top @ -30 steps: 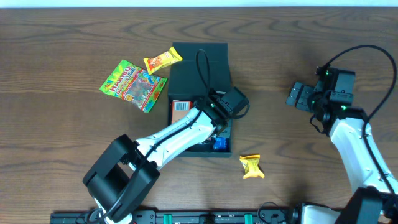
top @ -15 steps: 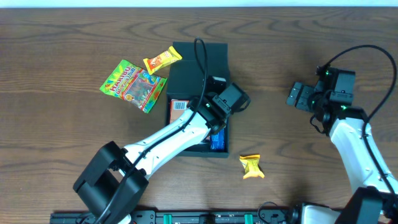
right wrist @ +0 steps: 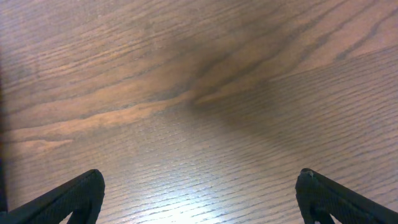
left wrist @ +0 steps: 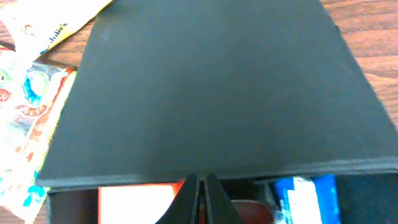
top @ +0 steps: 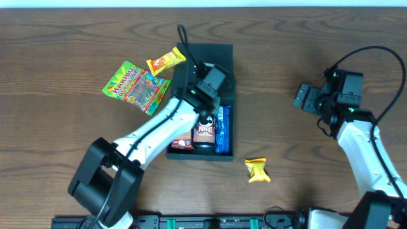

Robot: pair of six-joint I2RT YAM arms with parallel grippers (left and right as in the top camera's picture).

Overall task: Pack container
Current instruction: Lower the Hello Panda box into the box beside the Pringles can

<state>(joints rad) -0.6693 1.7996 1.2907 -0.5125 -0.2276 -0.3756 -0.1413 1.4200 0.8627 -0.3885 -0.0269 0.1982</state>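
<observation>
Container sits mid-counter, with a can and a blue packet showing inside. The left arm lies across it, left fingers pressed together by the lid's edge. Gummy bag and yellow packet lie just left, a second yellow packet near its right corner. Right fingers are spread wide over the bare wood counter.

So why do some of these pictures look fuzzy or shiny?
Overhead view: sharp, evenly lit. Left wrist view: the container fills it, packets at left edge blurred. Right wrist view: pale glare on the table, a soft shadow across it, right gripper out of focus.
</observation>
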